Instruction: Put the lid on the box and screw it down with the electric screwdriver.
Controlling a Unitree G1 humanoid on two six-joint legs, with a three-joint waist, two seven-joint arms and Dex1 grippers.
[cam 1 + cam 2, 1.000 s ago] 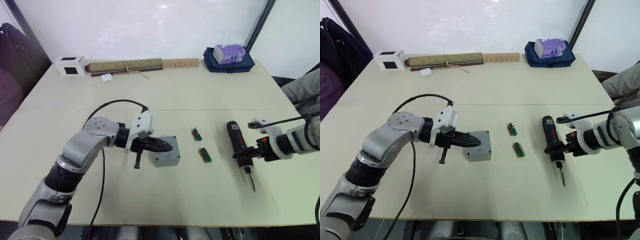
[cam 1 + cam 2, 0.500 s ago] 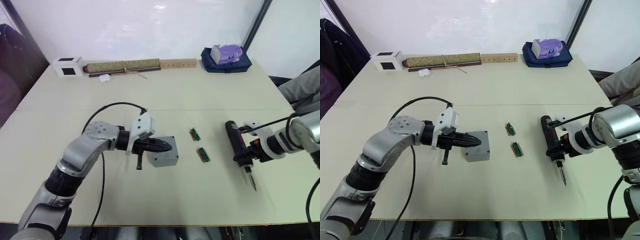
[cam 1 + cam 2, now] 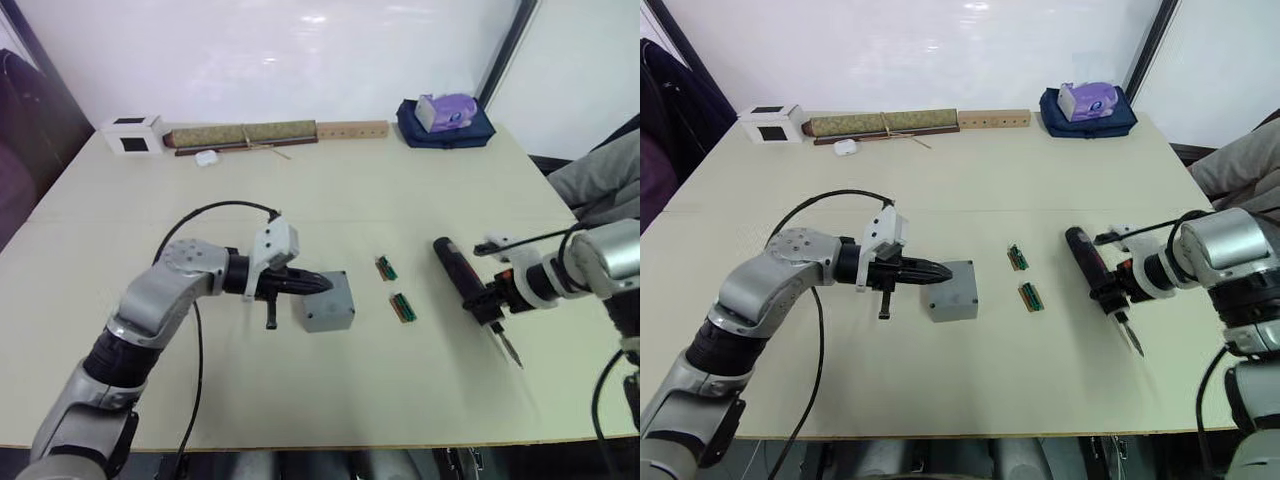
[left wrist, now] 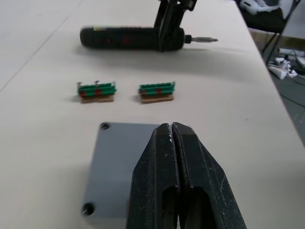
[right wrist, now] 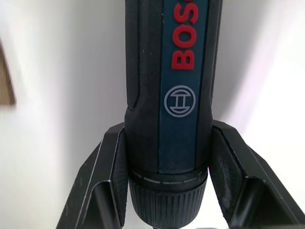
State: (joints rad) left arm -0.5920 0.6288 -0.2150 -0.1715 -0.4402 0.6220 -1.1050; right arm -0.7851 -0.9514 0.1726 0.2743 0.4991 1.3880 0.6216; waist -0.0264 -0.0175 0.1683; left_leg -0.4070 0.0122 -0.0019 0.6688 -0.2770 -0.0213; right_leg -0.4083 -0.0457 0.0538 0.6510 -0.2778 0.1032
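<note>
A grey box [image 3: 325, 305] stands mid-table with the lid [image 4: 116, 162] on top, flat face up, with small holes at its corners. My left gripper [image 3: 318, 284] is shut, its fingertips [image 4: 164, 138] over the near part of the lid; I cannot tell whether they touch it. To the right, the black electric screwdriver [image 3: 455, 268] lies slanted low over the table, its bit [image 3: 510, 346] pointing to the near right. My right gripper [image 3: 492, 302] is shut on the screwdriver near its collar, one finger [image 5: 107, 183] on each side of the body.
Two green circuit-board strips [image 3: 387, 267] [image 3: 405, 307] lie between box and screwdriver. Along the far edge are a white cube [image 3: 131, 134], a rolled mat [image 3: 245, 133], a wooden strip [image 3: 351, 129] and a dark bag [image 3: 445, 115]. A person's sleeve [image 3: 600, 175] is at the right.
The right gripper has turned the screwdriver: its rear end swung left and its bit now points further right. The left gripper stays shut over the lid.
</note>
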